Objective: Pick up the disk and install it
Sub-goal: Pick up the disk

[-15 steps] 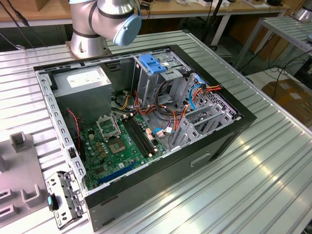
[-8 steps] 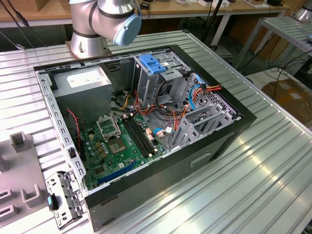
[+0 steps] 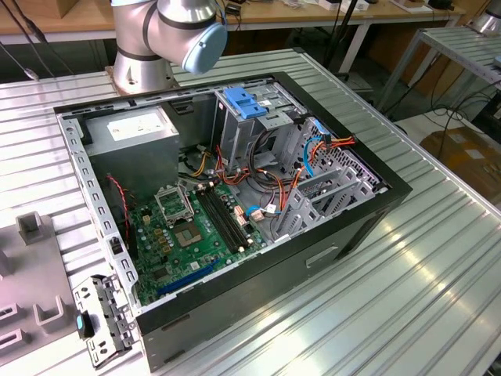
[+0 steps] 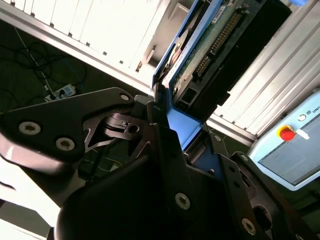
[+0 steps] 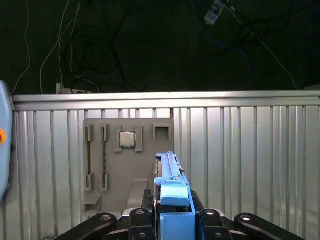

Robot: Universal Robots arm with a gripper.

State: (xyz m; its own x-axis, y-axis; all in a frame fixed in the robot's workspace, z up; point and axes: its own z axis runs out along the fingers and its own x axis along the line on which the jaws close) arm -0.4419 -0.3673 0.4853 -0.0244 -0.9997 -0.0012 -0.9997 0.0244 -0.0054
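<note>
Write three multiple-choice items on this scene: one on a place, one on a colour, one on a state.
1. Where is the disk?
A. Lying on the floor.
B. In the gripper.
C. In a person's hand.

2. What colour are the disk's carrier rails?
A. Blue.
B. Red.
C. Yellow.

3. How does the computer case stand?
A. Closed by a side panel.
B. Turned upside down.
C. Open, its insides exposed.

Answers:
1 B: the gripper is clamped on the disk in both wrist views.
2 A: the rail rising from the gripper in the first wrist view is blue.
3 C: the exterior view looks straight onto the green motherboard and cables.
</note>
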